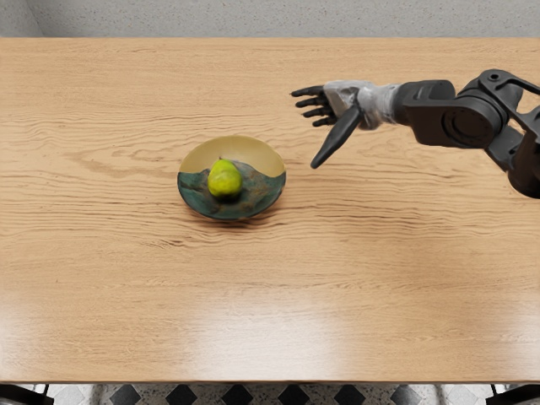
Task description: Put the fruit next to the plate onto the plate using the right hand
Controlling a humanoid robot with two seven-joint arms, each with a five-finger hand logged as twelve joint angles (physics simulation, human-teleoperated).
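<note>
Just left of the middle of the table (126, 295) sits a shallow plate (268, 191), pale yellow on its far inner side and dark teal toward the near rim. The fruit (224, 179) lies on the plate, a little left of its centre, touching the plate's floor where the yellow meets the teal. It is yellow-green and rounded. Its slightly longer axis runs roughly from the near edge of the table toward the far edge, with the narrower end and a small dark stem tip pointing away, toward the far side. Nothing else lies on the plate or beside it, and the wood around it is bare on every side.

Further right, and toward the far side of the table, the right hand (342, 103) hangs above the table, well apart from the plate and the fruit. Its fingers (310, 101) are spread apart and point left, holding nothing, while the thumb angles down and left toward the plate's far right edge without reaching it. The dark arm (447, 114) behind the hand comes in from the right edge of the picture. Between hand and plate there is only open wood.
</note>
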